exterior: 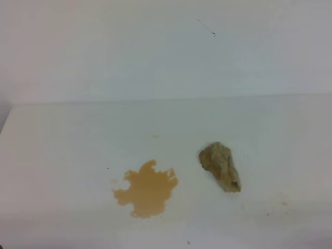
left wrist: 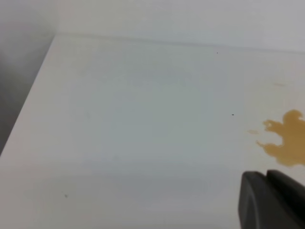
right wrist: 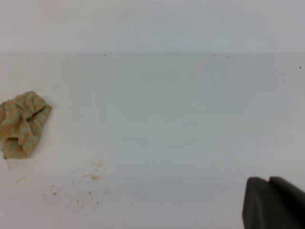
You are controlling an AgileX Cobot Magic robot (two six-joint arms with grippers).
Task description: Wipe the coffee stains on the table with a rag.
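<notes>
The coffee stains (exterior: 147, 190) form a light-brown ragged splotch on the white table (exterior: 62, 150), front centre in the high view. Their edge also shows at the right of the left wrist view, coffee stains (left wrist: 287, 142). The rag (exterior: 220, 166), a crumpled tan wad, lies to the right of the splotch, apart from it, and appears as the rag (right wrist: 21, 124) at the left of the right wrist view. My left gripper (left wrist: 267, 174) hovers short of the splotch, its dark fingers pressed together. My right gripper (right wrist: 269, 180) is shut and empty, far right of the rag. Neither gripper shows in the high view.
A white wall (exterior: 166, 46) rises behind the table. The table's left edge (left wrist: 28, 109) drops off to a dark gap. Small brown specks (right wrist: 90, 183) dot the surface in front of the rag.
</notes>
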